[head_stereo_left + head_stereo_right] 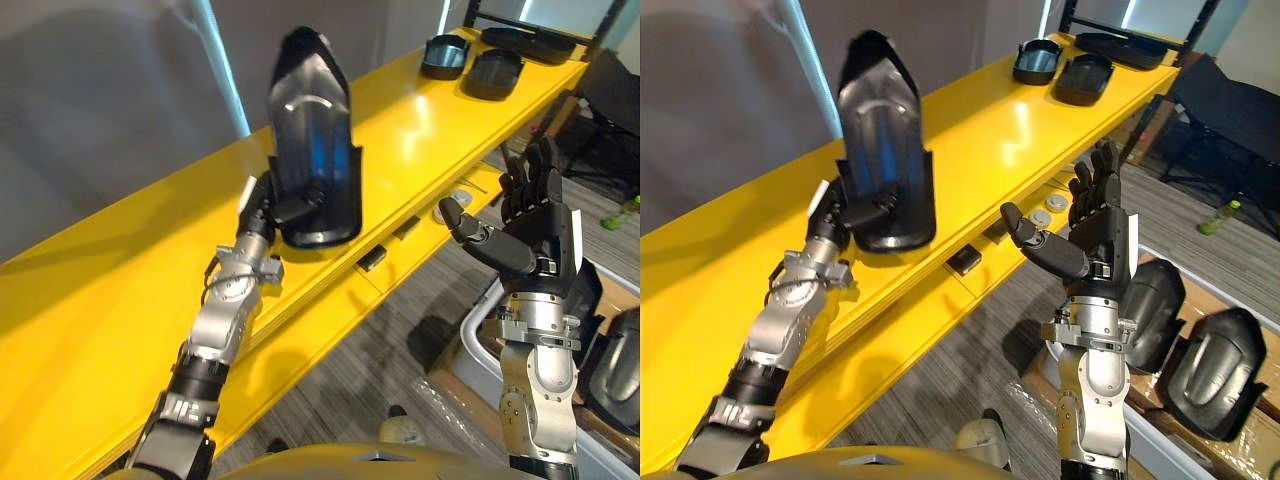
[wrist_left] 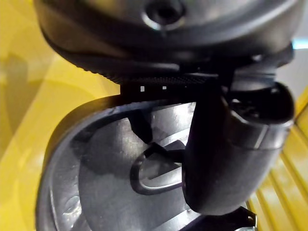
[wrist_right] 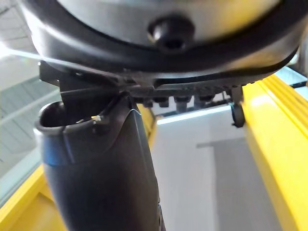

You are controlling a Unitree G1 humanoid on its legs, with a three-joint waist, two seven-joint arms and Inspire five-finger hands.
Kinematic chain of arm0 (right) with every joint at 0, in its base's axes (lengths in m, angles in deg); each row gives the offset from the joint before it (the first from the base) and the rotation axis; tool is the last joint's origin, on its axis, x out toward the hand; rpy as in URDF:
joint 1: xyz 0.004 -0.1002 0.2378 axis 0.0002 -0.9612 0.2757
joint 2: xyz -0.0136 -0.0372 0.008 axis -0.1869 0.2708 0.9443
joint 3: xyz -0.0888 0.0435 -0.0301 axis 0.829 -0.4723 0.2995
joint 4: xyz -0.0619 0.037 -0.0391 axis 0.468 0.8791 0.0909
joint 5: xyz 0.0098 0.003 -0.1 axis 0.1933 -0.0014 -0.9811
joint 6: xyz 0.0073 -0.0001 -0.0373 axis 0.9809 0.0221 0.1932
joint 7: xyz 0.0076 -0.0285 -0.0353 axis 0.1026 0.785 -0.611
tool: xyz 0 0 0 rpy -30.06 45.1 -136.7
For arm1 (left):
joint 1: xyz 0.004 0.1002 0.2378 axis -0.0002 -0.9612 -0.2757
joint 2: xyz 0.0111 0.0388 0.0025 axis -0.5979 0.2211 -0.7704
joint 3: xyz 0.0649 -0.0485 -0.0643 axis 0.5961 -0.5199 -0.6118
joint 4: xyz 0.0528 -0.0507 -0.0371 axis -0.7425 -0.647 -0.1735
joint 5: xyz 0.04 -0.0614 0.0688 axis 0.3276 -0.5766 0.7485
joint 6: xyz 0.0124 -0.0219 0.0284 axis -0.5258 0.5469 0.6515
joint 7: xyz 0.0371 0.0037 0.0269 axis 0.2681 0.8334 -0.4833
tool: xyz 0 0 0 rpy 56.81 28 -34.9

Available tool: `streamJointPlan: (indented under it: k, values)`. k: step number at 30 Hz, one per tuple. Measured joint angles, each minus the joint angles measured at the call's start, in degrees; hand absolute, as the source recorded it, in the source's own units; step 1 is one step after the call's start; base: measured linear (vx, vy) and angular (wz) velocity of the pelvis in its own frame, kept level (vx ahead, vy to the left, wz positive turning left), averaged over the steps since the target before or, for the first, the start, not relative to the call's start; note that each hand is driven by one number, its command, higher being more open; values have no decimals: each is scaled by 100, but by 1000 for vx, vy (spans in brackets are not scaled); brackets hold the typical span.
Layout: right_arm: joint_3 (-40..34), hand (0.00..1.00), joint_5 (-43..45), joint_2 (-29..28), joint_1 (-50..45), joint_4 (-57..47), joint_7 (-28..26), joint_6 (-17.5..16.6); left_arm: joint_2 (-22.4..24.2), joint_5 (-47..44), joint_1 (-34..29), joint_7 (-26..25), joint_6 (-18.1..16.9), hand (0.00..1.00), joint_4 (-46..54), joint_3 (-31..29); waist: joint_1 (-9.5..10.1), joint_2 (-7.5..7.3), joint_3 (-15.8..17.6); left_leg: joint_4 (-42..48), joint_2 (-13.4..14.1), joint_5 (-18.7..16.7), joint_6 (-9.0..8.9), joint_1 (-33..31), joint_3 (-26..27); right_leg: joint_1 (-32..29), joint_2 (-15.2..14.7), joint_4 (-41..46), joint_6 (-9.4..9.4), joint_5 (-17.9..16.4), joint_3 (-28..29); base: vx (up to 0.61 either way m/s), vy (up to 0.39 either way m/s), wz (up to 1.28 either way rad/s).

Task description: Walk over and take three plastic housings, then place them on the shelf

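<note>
Left hand point(image 1: 258, 205) was closed on held housing point(image 1: 310, 130), a black plastic shell. Fingers sat behind its lower end and the thumb point(image 2: 226, 159) curled over the inner face. The held housing stood nearly upright at 11 o'clock, narrow end up and hollow side facing the camera. Its wide bottom end was over the front edge of the yellow shelf point(image 1: 100, 290). Could not tell if it touched the shelf top.

The shelf ran from 7 o'clock up to 1 o'clock. At its far 1 o'clock end sat tub housing point(image 1: 445, 55), with second tub housing point(image 1: 495, 73) just beside it and flat housing point(image 1: 530, 42) just behind them. All three were well apart from the held housing.

Right hand point(image 1: 530, 225) was raised at 3 o'clock, off the shelf's front edge. Its fingers were straight and spread with the thumb out, holding nothing.

At 4 o'clock, low down, white bin point(image 1: 478, 312) held spare housing point(image 1: 1155, 315) and second spare housing point(image 1: 1215, 370) side by side. A small black block point(image 1: 370, 260) sat on the lower ledge under the shelf edge.
</note>
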Motion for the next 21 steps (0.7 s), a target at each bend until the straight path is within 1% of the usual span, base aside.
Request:
streamJointPlan:
  k: [1, 3, 6, 8, 10, 12, 13, 15, 16, 18, 19, 21]
  values:
    - [0, 100, 31, 9, 0, 0, -9, 22, -2, -8, 76, -95, 22, 0, -75, -60, -7, 0, 0, 0, 22, 19, -10, -9, 7, -20, 25, 1, -13, 9, 6, -34, -64, -14]
    - [21, 100, 46, 50, 3, 0, -110, 110, -14, -45, 344, -423, 207, 0, -356, -265, -56, 3, 1, 1, 82, 37, -36, -1, 63, -54, 94, 2, -28, 21, 59, -17, -48, -12]
    - [113, 100, 53, 104, 6, 3, -243, 259, -20, -195, 665, -682, 443, 0, -855, -375, -134, 15, 9, 2, 77, 40, -36, 0, 105, -81, 97, 1, -20, 28, 113, -12, -14, -7]
    - [208, 100, 187, 105, 9, 8, -344, 334, -20, -298, 814, -821, 625, 0, -1141, -379, -162, 17, 10, 2, 68, 40, -35, -22, 150, -130, 97, -2, -16, 46, 167, -9, 8, -12]
    - [320, 100, 208, 105, 11, 10, -452, 461, -20, -469, 906, -959, 761, 0, -1442, -389, -249, 21, 27, 5, 65, 46, -27, -81, 160, -168, 97, -64, -6, 91, 184, -8, 3, -6]
    - [354, 100, 214, 105, 12, 17, -499, 520, -20, -594, 1020, -992, 865, 0, -1718, -399, -250, 21, 59, 6, 65, 49, -23, -113, 195, -217, 104, -99, 1, 128, 223, -7, -2, -9]
    - [352, 100, 235, 106, 12, 18, -574, 592, -21, -677, 1119, -1027, 854, 0, -1744, -466, -249, 25, 162, 7, 64, 49, -23, -108, 227, -233, 110, -98, 11, 145, 273, -9, -2, -11]
    - [366, 100, 258, 112, 24, 18, -580, 658, -60, -681, 1310, -1023, 857, 0, -1851, -480, -245, 26, 243, 7, 64, 56, -13, -116, 229, -242, 110, -98, 9, 157, 277, -6, -1, -4]
    - [424, 100, 277, 119, 60, 19, -590, 697, -130, -688, 1521, -1015, 857, 0, -2024, -494, -248, 16, 358, 7, 63, 69, 0, -129, 229, -257, 110, -98, 5, 168, 283, -43, -7, -1]
    - [488, 100, 493, 178, 87, 18, -595, 751, -170, -710, 1830, -1023, 841, 0, -2149, -547, -253, 20, 473, 9, 61, 111, 12, -269, 227, -396, 111, -100, 7, 214, 291, -53, -12, 1]
    - [513, 100, 477, 270, 140, 19, -588, 836, -205, -724, 2002, -1049, 840, 100, -2197, -553, -247, 2, 559, 9, 61, 138, 21, -321, 222, -448, 113, -100, 5, 246, 293, -31, -10, 1]
    - [580, 100, 395, 403, 225, 20, -570, 905, -265, -768, 2182, -1108, 838, 100, -2212, -552, -249, -25, 718, 9, 64, 161, 27, -328, 220, -454, 117, -100, 2, 272, 301, 0, 0, 0]
